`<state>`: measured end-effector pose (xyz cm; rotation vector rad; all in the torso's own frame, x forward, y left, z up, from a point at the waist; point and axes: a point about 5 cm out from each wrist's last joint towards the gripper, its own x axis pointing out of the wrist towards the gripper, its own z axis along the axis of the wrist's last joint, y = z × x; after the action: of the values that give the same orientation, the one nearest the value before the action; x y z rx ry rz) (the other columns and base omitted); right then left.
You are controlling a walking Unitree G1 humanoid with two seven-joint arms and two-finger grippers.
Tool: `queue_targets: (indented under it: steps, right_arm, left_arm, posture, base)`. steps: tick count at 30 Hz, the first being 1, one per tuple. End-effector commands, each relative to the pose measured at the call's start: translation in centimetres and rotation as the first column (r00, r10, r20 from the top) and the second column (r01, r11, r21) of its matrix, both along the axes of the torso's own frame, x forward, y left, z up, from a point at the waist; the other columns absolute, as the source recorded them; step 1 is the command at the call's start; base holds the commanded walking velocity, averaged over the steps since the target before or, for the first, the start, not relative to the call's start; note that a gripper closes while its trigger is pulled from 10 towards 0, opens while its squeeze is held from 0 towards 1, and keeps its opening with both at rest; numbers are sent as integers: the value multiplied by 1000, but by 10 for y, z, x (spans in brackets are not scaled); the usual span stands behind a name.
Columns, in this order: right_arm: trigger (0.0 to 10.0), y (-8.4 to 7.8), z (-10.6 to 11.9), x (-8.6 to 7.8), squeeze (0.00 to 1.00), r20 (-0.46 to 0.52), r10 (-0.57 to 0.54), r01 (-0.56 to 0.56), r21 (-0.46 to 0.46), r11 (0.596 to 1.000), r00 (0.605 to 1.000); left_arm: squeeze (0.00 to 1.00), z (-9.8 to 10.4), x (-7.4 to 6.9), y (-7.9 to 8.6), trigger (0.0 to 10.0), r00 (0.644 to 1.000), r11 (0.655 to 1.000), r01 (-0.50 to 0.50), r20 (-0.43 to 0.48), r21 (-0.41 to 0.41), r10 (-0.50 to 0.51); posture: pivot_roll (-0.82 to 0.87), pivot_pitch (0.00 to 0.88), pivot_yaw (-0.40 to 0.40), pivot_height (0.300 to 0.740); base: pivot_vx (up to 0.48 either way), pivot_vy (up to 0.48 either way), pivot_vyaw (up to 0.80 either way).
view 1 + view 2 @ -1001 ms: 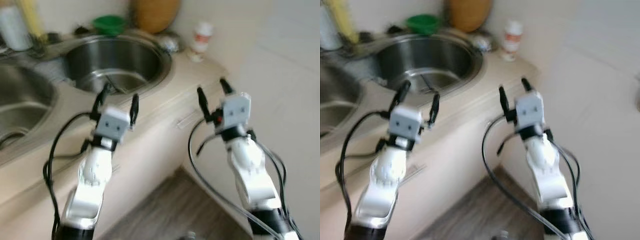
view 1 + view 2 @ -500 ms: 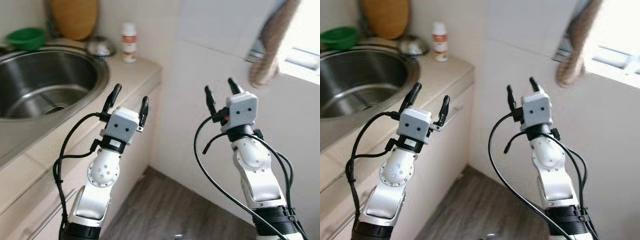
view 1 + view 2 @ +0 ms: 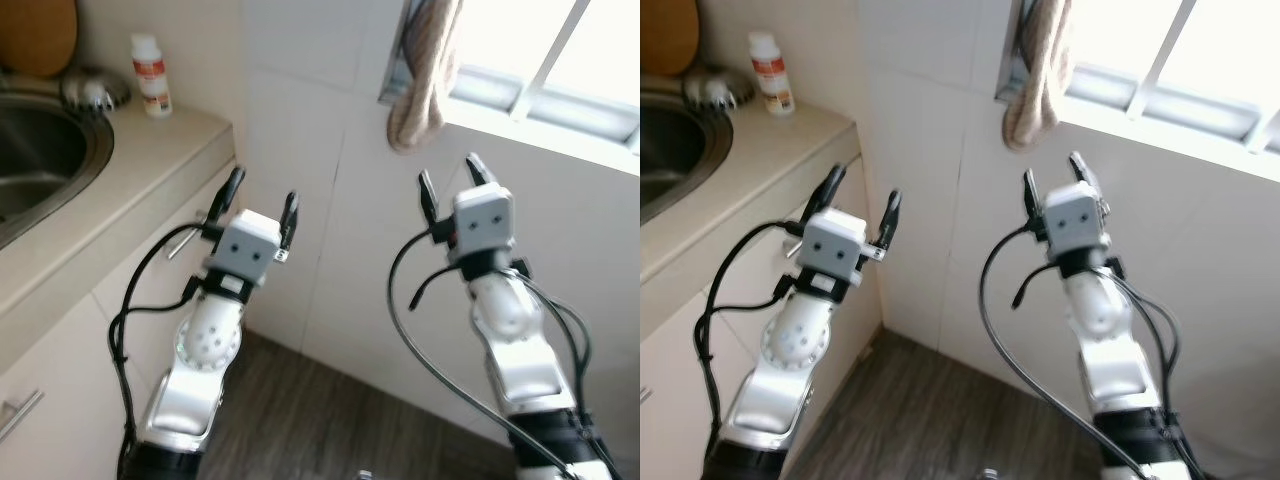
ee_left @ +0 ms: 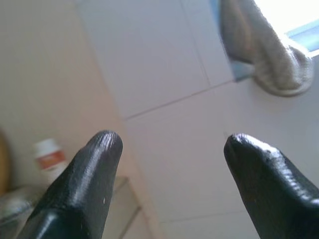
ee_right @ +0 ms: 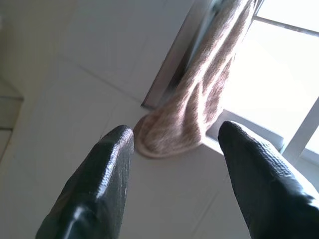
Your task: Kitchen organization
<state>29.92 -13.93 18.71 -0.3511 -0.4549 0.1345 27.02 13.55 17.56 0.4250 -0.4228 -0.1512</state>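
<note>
Nearest the camera, the two silver arms rise from the lower edge of the head view, above a dark wood-grain floor [image 3: 330,410]. The left gripper [image 3: 262,201] is held up in the air just off the front edge of the tabletop [image 3: 120,170], its two black fingers [image 4: 87,174] spread apart with nothing between them. The right gripper [image 3: 448,182] is raised at about the same height, well apart from the left one and in front of the white tiled wall [image 3: 300,120]; its fingers [image 5: 99,184] are likewise spread and hold nothing.

To the robot's left, the beige tabletop runs back toward the corner, with pale cabinet fronts below it and a metal bar handle [image 3: 20,415] on the nearest one. A round steel sink [image 3: 40,150] is set into the tabletop at the picture's edge.

Farther back, near the end of the tabletop by the wall, stands a small white bottle with a red label [image 3: 150,75], upright. Just beside it, toward the sink, lies a shiny metal item [image 3: 92,90] too small to make out. A brown rounded board [image 3: 40,35] leans in the far corner.

Farthest off, a beige towel [image 3: 425,75] hangs down by the frame of a bright window [image 3: 560,60], above and between the two grippers.
</note>
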Motion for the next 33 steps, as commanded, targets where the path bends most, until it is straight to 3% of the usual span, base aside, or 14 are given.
queue_targets:
  steps: [1, 8, 25, 33]
  right_arm:
    - [10000, -10, 1, 2, 0, 10, -40, 41, -18, 999, 999]
    - [10000, -15, -2, 5, 0, -15, -70, 70, -2, 998, 997]
    - [10000, -15, -9, 7, 0, -41, -96, 96, -11, 995, 995]
    - [10000, -26, -14, 11, 0, -84, -168, 168, -2, 986, 982]
  left_arm:
    - [0, 2, 0, -10, 10000, 999, 999, 36, 8, -4, -36]
    - [0, 1, 0, -11, 10000, 999, 999, 42, 2, -5, -42]
    - [0, -5, 2, -11, 10000, 999, 999, 49, -24, -3, -49]
    - [0, -9, 4, -11, 10000, 998, 999, 43, -36, -1, -43]
  posture:
    - [-16, 0, -66, 740]
    - [-16, 0, -66, 740]
    - [-22, 0, -51, 740]
    - [-37, 0, -45, 740]
  base:
    - [0, -480, 0]
    - [0, -465, 0]
    - [0, 0, 0]
    - [0, 0, 0]
